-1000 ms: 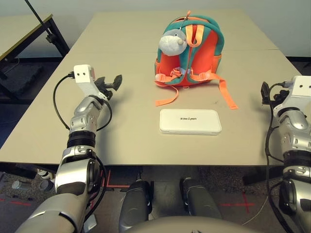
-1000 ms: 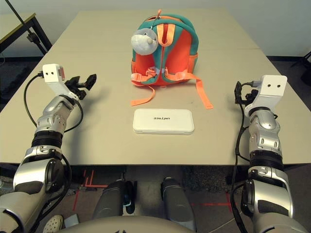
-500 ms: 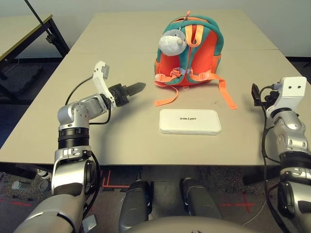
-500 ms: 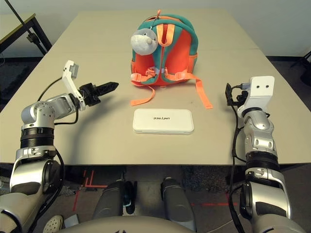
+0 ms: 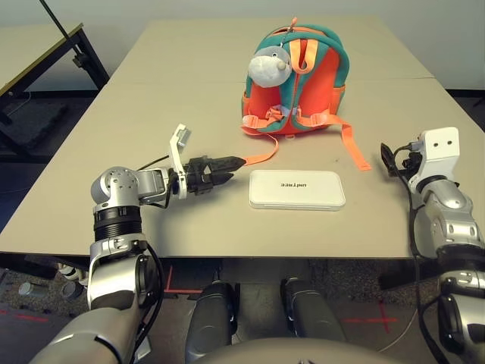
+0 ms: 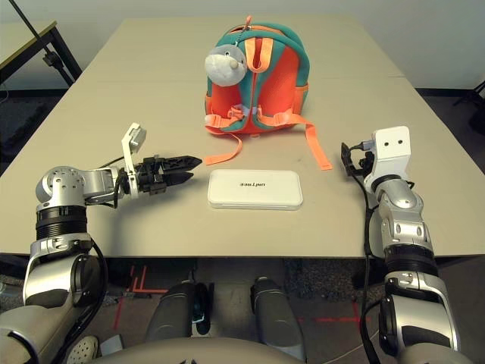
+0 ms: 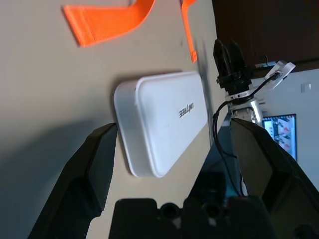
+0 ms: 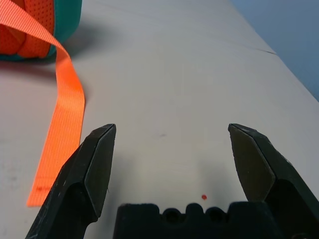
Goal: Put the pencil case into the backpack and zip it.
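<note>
Nothing of the task looks done so far: the pencil case (image 5: 297, 189) lies flat on the table (image 5: 189, 98) in the lower middle of the head views, lettering up, untouched and outside the bag. Nearest to it, at centre left of the frame, the left gripper (image 5: 233, 162) lies low over the table with its tips aimed at the case's short left end, just beside it but not touching; in the left wrist view its fingers (image 7: 97, 164) stand spread wide with the case's end between them and nothing pinched. At the right edge of the frame the right gripper (image 5: 388, 158) hangs well apart from the case's other end; the right wrist view shows its fingers (image 8: 94, 164) spread too, over bare tabletop, with the loose end of an orange strap (image 8: 60, 119) lying beside them. Farther back, in the upper middle of the frame, the backpack (image 5: 299, 80) stands upright, a grey plush dolphin (image 5: 269, 64) hanging on its front; I cannot tell from here whether its zip is open. What remains, by my reading, is everything: grasp the case, get the bag's mouth open, slide the case in and zip it. The two straps trail forward onto the table between bag and case, the left one (image 5: 261, 155) ending close to the left fingertips, and could snag a lift.
</note>
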### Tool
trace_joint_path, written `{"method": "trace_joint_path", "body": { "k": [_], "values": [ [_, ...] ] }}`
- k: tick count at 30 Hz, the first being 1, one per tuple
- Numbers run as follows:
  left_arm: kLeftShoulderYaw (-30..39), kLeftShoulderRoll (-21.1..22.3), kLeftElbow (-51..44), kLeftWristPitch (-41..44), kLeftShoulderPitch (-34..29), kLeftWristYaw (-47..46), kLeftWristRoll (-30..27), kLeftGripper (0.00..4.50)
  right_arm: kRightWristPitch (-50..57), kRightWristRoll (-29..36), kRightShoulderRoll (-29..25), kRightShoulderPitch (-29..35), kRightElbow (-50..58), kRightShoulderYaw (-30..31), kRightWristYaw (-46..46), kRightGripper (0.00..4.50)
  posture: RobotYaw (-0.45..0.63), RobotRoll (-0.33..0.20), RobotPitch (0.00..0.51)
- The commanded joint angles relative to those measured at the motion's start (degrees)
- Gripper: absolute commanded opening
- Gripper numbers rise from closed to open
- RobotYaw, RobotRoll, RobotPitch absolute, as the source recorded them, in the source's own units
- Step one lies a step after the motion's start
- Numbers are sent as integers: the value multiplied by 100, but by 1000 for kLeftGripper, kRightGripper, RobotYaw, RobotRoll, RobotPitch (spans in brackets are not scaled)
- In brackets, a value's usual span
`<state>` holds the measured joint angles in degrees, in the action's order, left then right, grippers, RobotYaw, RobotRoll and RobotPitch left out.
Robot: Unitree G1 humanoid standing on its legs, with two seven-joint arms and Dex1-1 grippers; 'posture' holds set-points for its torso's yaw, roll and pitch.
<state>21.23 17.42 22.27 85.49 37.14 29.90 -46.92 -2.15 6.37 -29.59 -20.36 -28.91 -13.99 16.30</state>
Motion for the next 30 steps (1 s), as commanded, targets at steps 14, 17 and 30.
{"method": "trace_joint_path", "body": {
  "k": [14, 17, 30],
  "values": [
    [-494, -23, 1130, -273, 436, 276, 385, 4500, 311, -6, 75, 357, 390, 26, 33, 4473, -216, 0, 96],
    [-607, -6, 1244, -256, 477, 342, 431, 4500, 345, 3, 80, 389, 438, 21, 40, 4473, -229, 0, 94],
    [-728, 17, 1541, -363, 596, 459, 653, 4500, 573, -294, -441, 746, 1134, 448, 766, 4088, -238, 0, 96]
  ]
}}
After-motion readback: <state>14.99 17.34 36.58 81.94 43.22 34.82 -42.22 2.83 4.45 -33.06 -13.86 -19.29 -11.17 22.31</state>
